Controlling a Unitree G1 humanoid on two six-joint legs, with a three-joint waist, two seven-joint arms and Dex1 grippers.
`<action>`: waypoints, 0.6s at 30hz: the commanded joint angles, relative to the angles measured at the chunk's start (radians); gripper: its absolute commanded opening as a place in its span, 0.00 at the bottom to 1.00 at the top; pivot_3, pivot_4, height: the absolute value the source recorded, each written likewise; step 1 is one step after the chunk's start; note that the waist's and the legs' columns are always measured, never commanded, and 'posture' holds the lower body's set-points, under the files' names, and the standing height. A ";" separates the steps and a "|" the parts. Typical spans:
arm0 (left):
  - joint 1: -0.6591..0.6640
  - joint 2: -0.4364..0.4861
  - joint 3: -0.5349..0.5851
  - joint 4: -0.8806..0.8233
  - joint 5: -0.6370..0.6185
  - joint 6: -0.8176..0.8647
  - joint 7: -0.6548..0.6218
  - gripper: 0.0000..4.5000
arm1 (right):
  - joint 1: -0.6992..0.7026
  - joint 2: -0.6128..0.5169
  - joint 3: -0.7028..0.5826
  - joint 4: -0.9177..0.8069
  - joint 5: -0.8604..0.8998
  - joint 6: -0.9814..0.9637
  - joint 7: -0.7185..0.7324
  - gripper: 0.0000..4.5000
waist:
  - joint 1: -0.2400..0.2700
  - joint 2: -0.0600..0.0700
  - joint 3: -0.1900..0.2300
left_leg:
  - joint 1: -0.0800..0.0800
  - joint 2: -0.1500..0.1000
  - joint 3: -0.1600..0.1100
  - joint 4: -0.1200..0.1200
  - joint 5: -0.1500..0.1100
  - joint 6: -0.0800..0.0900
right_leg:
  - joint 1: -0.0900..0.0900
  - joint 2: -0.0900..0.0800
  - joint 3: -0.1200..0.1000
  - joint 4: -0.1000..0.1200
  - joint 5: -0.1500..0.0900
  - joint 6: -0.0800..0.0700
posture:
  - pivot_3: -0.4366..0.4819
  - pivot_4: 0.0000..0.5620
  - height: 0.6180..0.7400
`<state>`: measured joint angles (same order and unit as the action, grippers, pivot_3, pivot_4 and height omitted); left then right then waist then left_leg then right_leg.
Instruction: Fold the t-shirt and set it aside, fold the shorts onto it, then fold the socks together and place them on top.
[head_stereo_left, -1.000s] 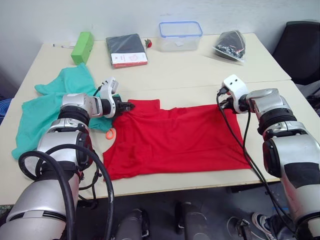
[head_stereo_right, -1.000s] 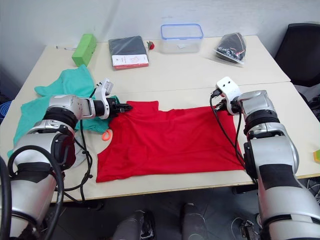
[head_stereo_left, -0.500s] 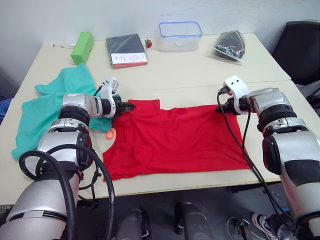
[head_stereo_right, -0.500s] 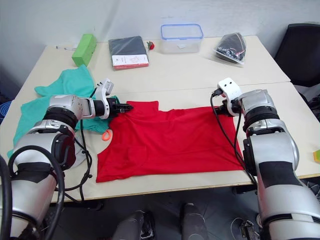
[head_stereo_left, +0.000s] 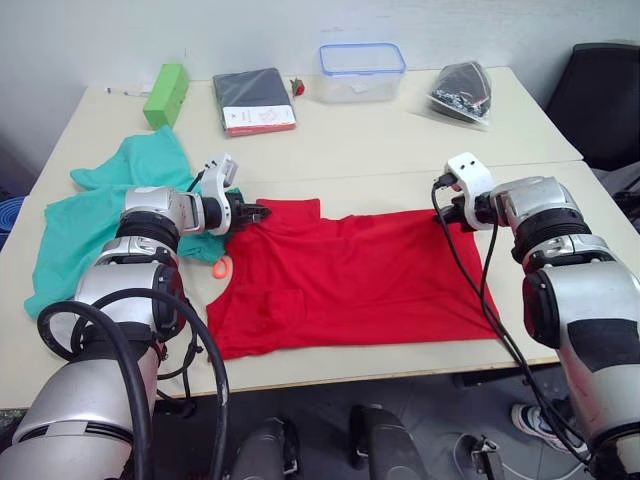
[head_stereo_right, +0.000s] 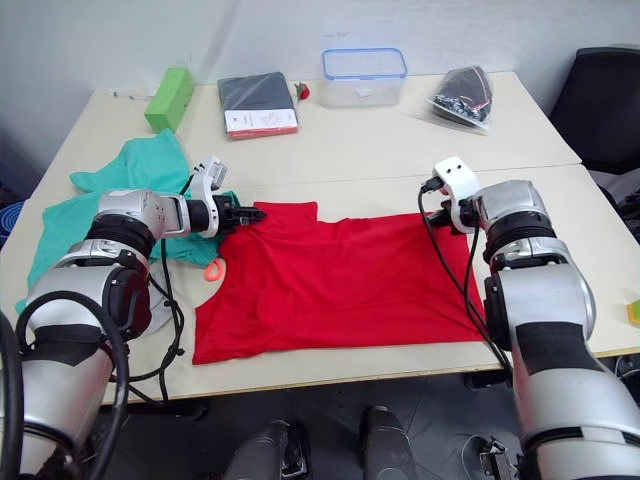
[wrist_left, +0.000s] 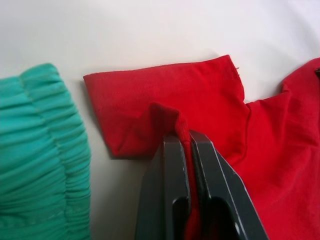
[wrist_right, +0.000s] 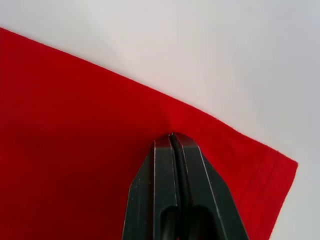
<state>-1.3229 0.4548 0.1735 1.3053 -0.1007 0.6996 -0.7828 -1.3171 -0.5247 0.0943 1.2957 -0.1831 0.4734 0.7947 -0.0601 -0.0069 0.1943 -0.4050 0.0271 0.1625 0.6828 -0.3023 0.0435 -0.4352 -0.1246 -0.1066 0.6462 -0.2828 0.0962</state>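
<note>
The bright red soft fabric t-shirt (head_stereo_left: 350, 280) lies spread on the cream bench (head_stereo_left: 400, 130), reaching from its middle to the near edge. It already looks narrower than a full shirt, so 1 lengthwise fold may be made, but that is a judgement only.

The left hand (wrist_left: 183, 139) is closed on a raised pleat of red cloth at the far left corner of the t-shirt, beside a short sleeve that lies flat. The right hand (wrist_right: 172, 138) is pressed closed at the far right edge of the t-shirt, near its hem corner; it appears to pinch the cloth.

Status of the 3 stages:
1. T-shirt: fold in progress; not yet set aside.
2. The teal-green fabric shorts with a gathered waistband (head_stereo_left: 90, 215) lie unfolded near the left edge of the bench, just beside the left hand. Their neon orange drawstring loop (head_stereo_left: 221, 266) touches the t-shirt edge.
3. Socks: not yet handled.

Most of the task remains.
</note>
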 joint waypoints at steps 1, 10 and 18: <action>-0.003 0.023 -0.036 -0.078 0.017 -0.117 -0.093 0.00 | 0.019 -0.032 0.005 -0.042 -0.004 -0.116 0.030 0.00 | 0.000 0.000 0.000 | 0.000 0.000 0.000 0.000 0.000 0.000 | 0.000 0.000 0.000 0.000 0.000 0.000 | 0.48 0.27 1.00; 0.139 0.050 -0.139 -0.291 0.054 -0.408 -0.258 0.00 | 0.130 -0.115 -0.003 -0.182 0.010 -0.318 0.085 0.00 | 0.001 0.000 0.000 | -0.001 0.000 0.002 -0.001 0.000 0.000 | -0.002 0.000 0.002 0.000 0.000 0.000 | 0.48 0.27 1.00; 0.253 0.087 -0.155 -0.474 0.020 -0.423 -0.332 0.00 | 0.129 -0.121 -0.021 -0.201 0.030 -0.294 0.061 0.00 | 0.000 0.000 0.000 | -0.001 0.001 0.003 0.000 0.000 0.000 | -0.003 0.001 0.002 0.001 0.000 0.000 | 0.48 0.27 1.00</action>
<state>-1.0675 0.5200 0.0096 0.9022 -0.0532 0.2682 -1.0845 -1.1546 -0.6310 0.0899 1.1218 -0.1679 0.1661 0.8587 -0.0597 -0.0068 0.1944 -0.4057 0.0281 0.1651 0.6824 -0.3023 0.0435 -0.4383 -0.1240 -0.1043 0.6468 -0.2828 0.0961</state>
